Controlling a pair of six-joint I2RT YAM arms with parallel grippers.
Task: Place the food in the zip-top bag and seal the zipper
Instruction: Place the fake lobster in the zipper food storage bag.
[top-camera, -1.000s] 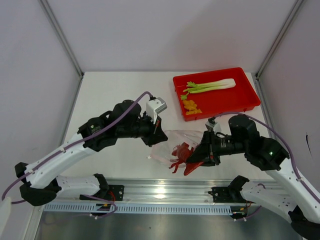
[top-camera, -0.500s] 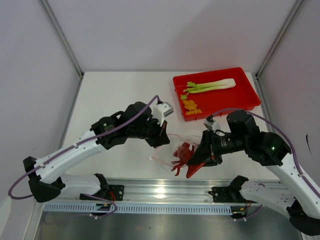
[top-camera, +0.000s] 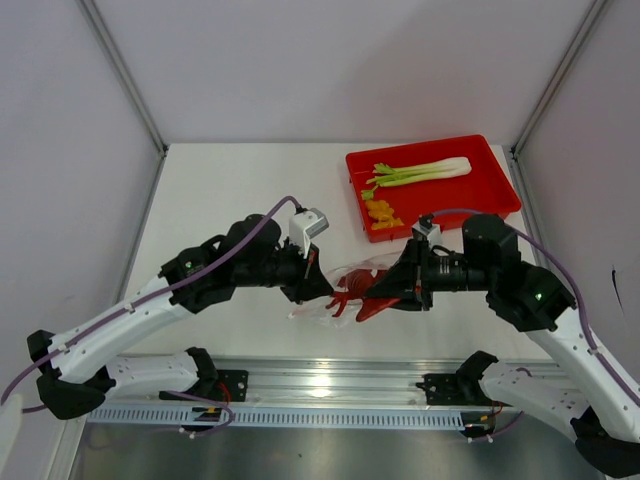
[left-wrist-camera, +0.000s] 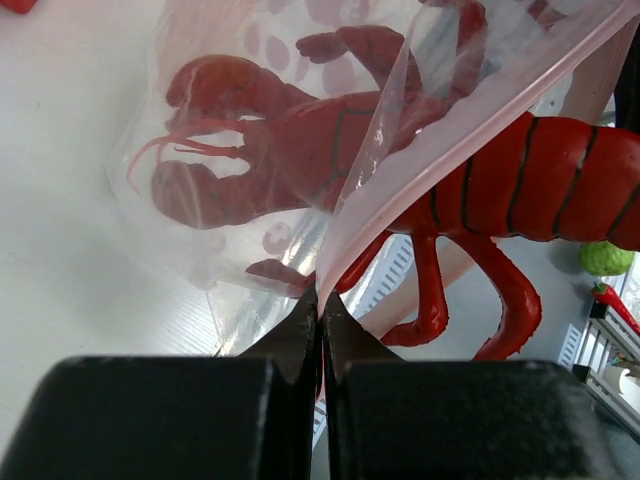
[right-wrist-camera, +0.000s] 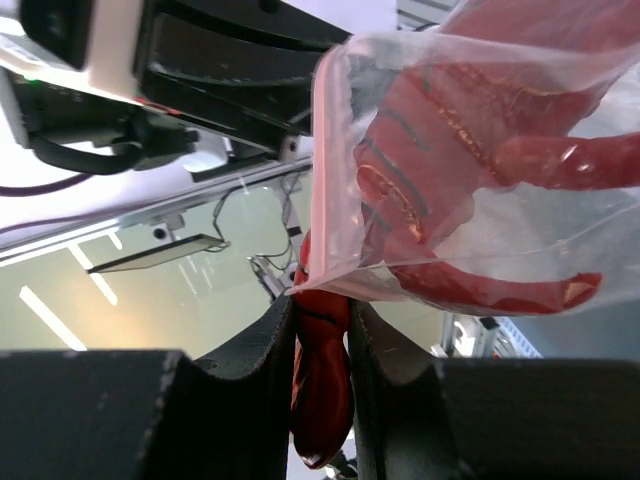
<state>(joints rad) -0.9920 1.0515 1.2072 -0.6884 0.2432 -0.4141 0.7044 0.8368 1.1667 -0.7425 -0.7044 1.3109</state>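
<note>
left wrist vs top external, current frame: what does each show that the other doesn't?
Left wrist only: the left tool pinched shut on the pink zipper, with the head and claws of the lobster inside the bag and its banded body outside. Top external only: the red tray holding the green stalk and yellow pieces, and the right tool at the lobster's rear end. Both: the bag with the lobster partly in.

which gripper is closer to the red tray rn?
Right. The right gripper, clamped on the red lobster, sits just in front of the red tray's near edge; the left gripper, pinching the zip-top bag, is farther out to the left.
</note>
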